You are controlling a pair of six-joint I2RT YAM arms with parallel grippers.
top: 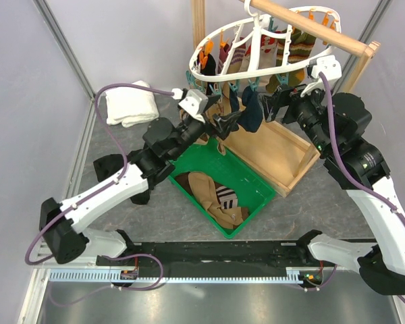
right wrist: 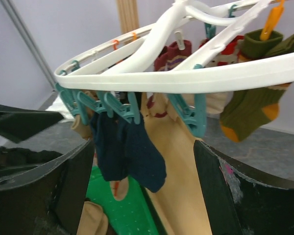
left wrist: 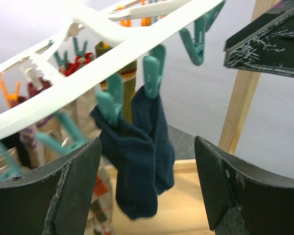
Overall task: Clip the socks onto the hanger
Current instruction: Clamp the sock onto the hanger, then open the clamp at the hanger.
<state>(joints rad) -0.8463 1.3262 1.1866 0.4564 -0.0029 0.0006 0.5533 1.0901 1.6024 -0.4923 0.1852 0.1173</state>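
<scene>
Under the near rim of the hanger (top: pixel 283 65), two navy socks hang, each from its own teal clip (left wrist: pixel 154 68), cuff up, toe down. The hanger is on the wooden rail stand (top: pixel 304 27), with other socks clipped round it.

Left gripper (left wrist: pixel 147 191): fingers spread wide, grasping nothing, socks just beyond them, not touched. Right gripper (right wrist: pixel 142 191): same, spread wide and empty, facing the socks from the other side.

Judgement: these socks look pinned, so the step is clearing off and fetching the next one.

- Pull both arms straight back and down; the fingers are close, and a brush could tug a cuff out or set the hanger swinging.
- Check that both clips bite fabric. The wrist views suggest yes, but the bite depth is blurred.
- More socks, a tan sock (top: pixel 202 185) and a striped sock (top: pixel 226 198), lie in the green bin (top: pixel 273 192) below.
- Pinch the next one near the cuff.
- Aim for a bare clip (left wrist: pixel 196 41) further along the rim.
</scene>
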